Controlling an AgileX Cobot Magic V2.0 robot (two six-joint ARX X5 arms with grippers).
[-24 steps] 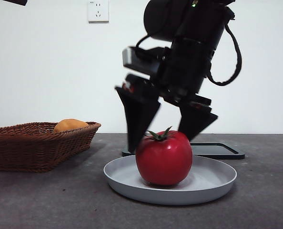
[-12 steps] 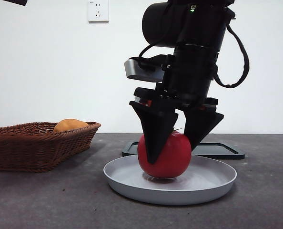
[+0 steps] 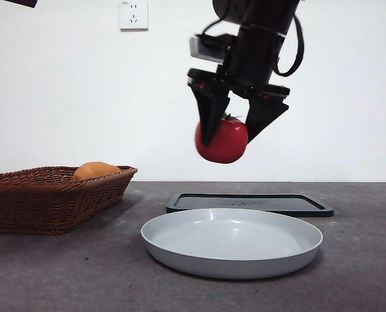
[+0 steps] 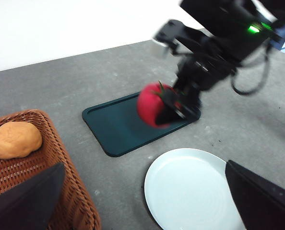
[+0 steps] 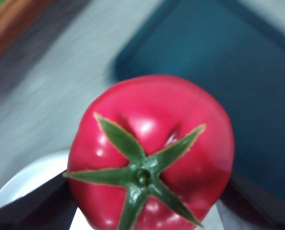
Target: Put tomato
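Note:
My right gripper (image 3: 233, 133) is shut on the red tomato (image 3: 221, 140) and holds it in the air, well above the grey plate (image 3: 290, 250). The tomato fills the right wrist view (image 5: 152, 148), green calyx up, with the dark tray (image 5: 219, 72) below it. In the left wrist view the tomato (image 4: 149, 104) hangs over the dark tray (image 4: 116, 127) under the other arm. My left gripper (image 4: 142, 201) is open and empty, high above the table between the basket and the plate.
A wicker basket (image 3: 24, 201) at the left holds an orange-brown bread roll. A dark flat tray (image 3: 248, 203) lies behind the plate. The plate (image 4: 181, 206) is empty. A white wall with a socket (image 3: 134, 14) stands behind.
The right gripper closed on the tomato on the plate and lifted it up and towards the dark tray, well clear of the plate. The plate now lies empty.

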